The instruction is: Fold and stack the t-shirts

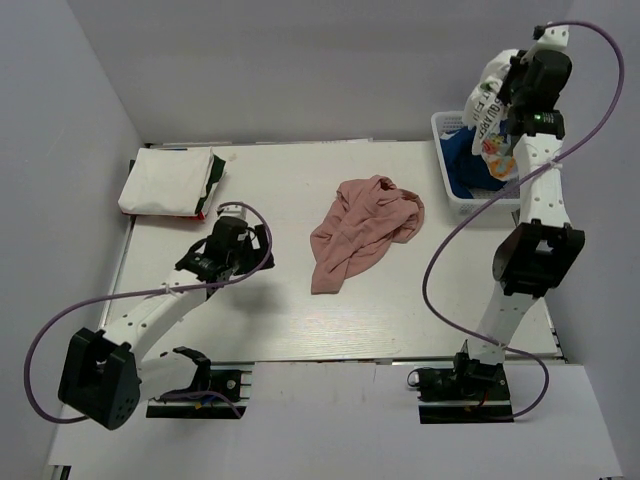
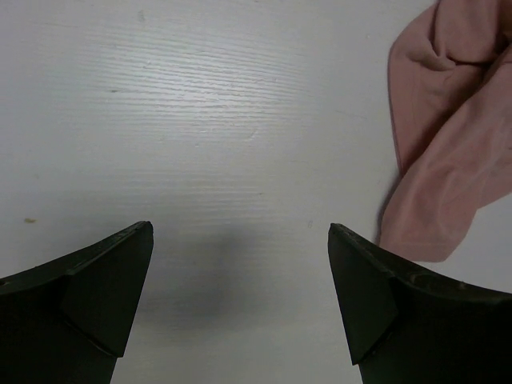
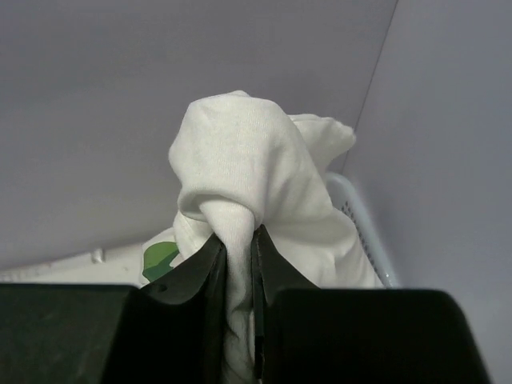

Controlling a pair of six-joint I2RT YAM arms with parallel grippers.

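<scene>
The right gripper [image 3: 238,236] pinches a bunched white t-shirt [image 3: 240,152] above the basket [image 1: 443,165] at the table's [image 2: 200,120] 2 o'clock. The left gripper [image 2: 240,232] gapes wide, with the crumpled pink t-shirt [image 1: 362,230] at its 2 o'clock. A folded pile [image 1: 165,180], apparently shirts, lies at 10 o'clock.

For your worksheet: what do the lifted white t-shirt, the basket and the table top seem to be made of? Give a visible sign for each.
White t-shirt: soft matte knit cloth, likely cotton; it bunches and folds. Basket: white plastic, apparently; rigid lattice wall. Table top: white board with faint grain lines, perhaps painted wood or laminate.
</scene>
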